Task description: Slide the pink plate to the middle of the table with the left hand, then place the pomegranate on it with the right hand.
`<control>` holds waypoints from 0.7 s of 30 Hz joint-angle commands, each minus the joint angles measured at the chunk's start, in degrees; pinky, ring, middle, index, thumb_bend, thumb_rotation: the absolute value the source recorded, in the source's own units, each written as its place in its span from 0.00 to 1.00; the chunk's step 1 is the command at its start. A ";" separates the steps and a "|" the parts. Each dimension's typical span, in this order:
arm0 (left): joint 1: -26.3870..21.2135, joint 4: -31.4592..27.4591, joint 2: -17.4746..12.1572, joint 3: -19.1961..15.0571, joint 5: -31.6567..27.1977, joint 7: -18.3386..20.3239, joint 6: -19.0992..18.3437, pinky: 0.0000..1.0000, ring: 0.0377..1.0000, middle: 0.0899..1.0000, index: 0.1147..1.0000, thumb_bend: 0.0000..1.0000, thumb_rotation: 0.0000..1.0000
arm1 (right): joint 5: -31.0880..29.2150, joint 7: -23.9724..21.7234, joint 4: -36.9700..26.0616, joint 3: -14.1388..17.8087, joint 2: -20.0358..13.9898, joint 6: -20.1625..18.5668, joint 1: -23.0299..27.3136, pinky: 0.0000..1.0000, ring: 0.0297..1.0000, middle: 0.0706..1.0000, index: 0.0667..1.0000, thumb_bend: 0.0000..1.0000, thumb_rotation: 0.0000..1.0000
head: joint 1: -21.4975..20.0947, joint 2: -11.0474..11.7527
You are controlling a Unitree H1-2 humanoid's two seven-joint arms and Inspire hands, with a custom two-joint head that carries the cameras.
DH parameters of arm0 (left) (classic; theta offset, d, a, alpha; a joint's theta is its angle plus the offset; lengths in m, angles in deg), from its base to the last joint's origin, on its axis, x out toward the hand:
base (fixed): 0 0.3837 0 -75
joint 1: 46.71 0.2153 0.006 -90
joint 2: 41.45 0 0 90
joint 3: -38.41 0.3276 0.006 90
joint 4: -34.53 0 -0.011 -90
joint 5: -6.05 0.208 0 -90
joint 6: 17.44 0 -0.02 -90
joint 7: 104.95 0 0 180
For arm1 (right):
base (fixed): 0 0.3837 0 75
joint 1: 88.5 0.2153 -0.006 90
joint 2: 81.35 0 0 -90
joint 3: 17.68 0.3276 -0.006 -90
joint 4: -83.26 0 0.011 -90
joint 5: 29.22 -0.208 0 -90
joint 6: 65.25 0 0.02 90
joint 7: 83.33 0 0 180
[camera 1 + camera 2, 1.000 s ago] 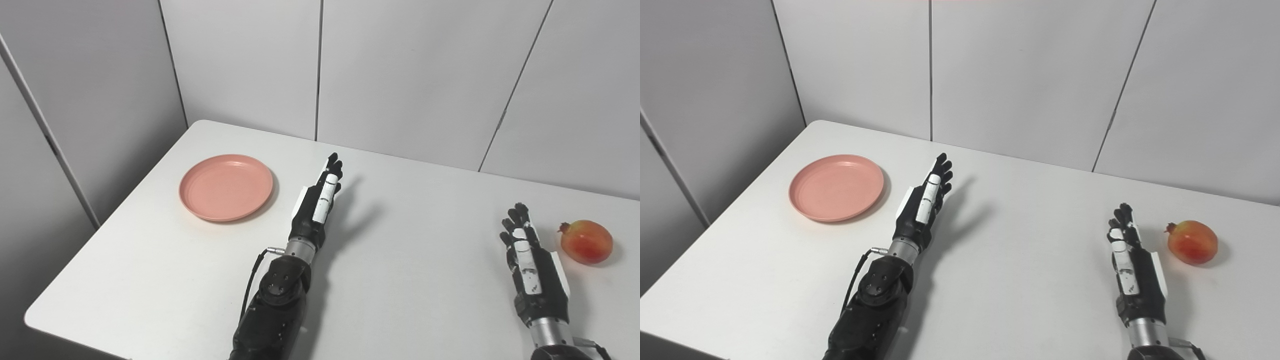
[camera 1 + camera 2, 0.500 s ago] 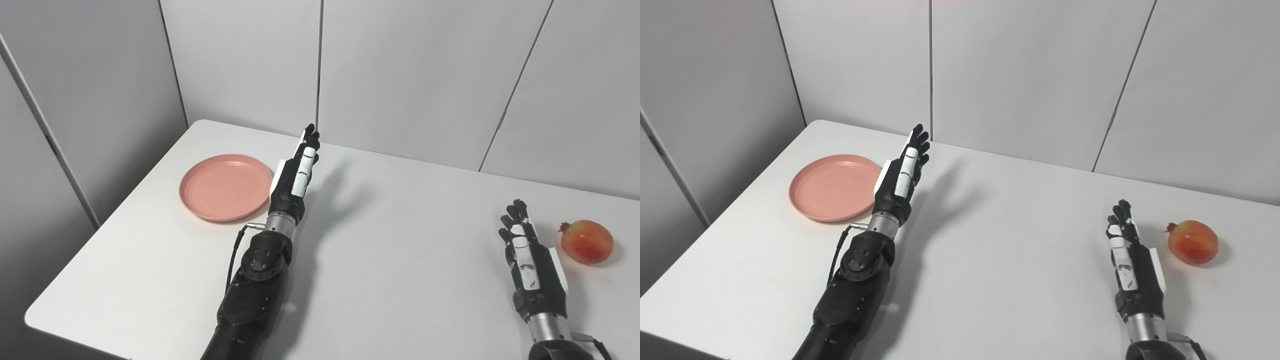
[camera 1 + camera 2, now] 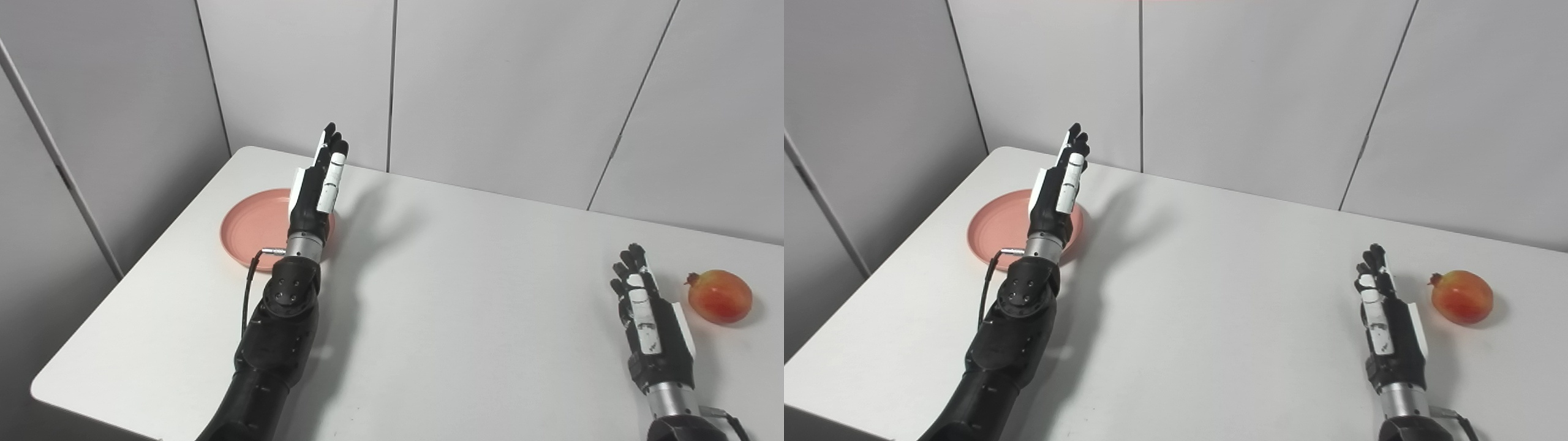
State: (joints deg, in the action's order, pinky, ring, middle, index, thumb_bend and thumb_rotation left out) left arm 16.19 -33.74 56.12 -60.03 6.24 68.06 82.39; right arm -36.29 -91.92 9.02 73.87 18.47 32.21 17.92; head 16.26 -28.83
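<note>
Pink plate (image 3: 254, 229) now partly hidden beneath left hand (image 3: 315, 187), swung over it within a second, fingers extended, nothing grasped; sliding not yet begun. Pomegranate (image 3: 719, 296) lies just beside unmoved, open right hand (image 3: 649, 321).

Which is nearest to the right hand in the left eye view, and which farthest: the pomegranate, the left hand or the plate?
From the right hand:
1. Pomegranate, just to its right, near the table's right edge.
2. Left hand, far across on the left, raised above the plate.
3. Plate, far left, partly behind that hand; its far rim lies a little beyond the hand.
</note>
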 commanded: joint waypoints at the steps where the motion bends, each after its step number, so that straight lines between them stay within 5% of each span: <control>1: -2.82 -1.48 -1.39 -0.77 0.33 -1.12 1.77 0.99 0.99 0.99 0.98 0.68 1.00 | -0.56 -0.62 -0.61 0.20 -0.15 2.81 0.43 1.00 1.00 1.00 1.00 0.61 0.87 | 0.14 -0.24; 9: -2.56 -3.09 -3.36 -4.04 -2.97 -0.28 -0.24 1.00 0.99 1.00 1.00 0.68 1.00 | -0.71 -0.53 -1.27 0.28 -0.27 2.37 0.11 1.00 1.00 1.00 1.00 0.62 0.88 | 0.76 -0.19; 21: -2.63 -1.35 -5.62 -9.06 -5.15 -2.07 1.41 0.82 0.84 0.84 0.83 0.69 1.00 | -0.90 -0.60 -1.22 0.28 -0.34 2.66 -0.03 1.00 1.00 1.00 1.00 0.59 0.89 | 1.02 -0.19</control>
State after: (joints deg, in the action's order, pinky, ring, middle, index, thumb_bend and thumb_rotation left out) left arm 16.21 -34.15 52.44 -68.78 1.08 66.89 81.98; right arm -36.80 -91.94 8.47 73.87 18.34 32.21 17.47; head 17.23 -29.00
